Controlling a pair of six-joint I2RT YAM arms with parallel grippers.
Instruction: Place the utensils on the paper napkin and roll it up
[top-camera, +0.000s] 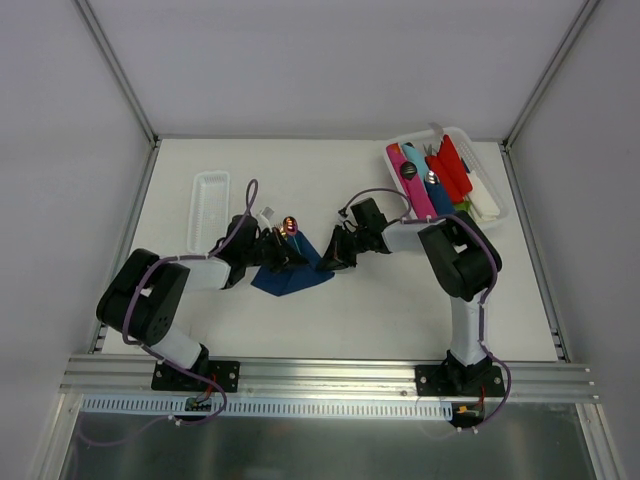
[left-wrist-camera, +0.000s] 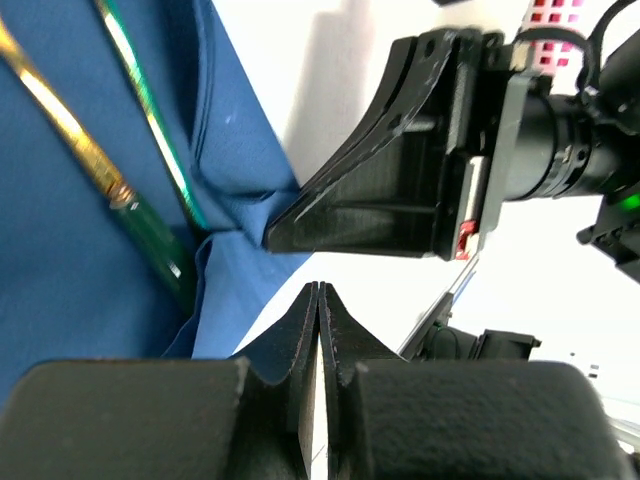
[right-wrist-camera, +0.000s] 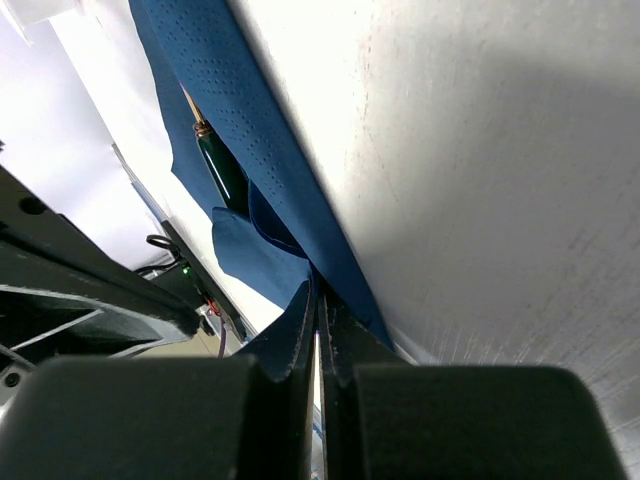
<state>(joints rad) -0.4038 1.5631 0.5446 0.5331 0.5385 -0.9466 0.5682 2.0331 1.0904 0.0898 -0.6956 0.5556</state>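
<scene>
Left arm (top-camera: 150, 300) and right arm (top-camera: 462, 262) reach in from the near edge of the table (top-camera: 380, 310) and meet mid-table over the paper napkin (top-camera: 290, 280).

Left gripper (left-wrist-camera: 318, 295): jaws pressed together, tips at the napkin's edge. Nothing clearly between them.

Right gripper (right-wrist-camera: 318, 295): jaws pressed together too, tips right at a raised fold of the napkin. In the left wrist view the creases gather at its tip, so it reads as pinching that fold.

The two grippers point at each other, tips near but apart.

The napkin is dark blue and lies on the table between the grippers, crumpled, with one flap folded up.

The utensils (left-wrist-camera: 60, 112) lie on the napkin as slim handles running side by side, one gold-copper and one with a green sheen. In the top view a copper rounded head (top-camera: 292, 224) pokes out past the napkin's far edge.

Farther back on the left is a narrow white tray (top-camera: 210, 205), well apart from the napkin.

At the far right corner is a white bin (top-camera: 395, 148) holding red, pink, blue and white plastic items (top-camera: 450, 170).
</scene>
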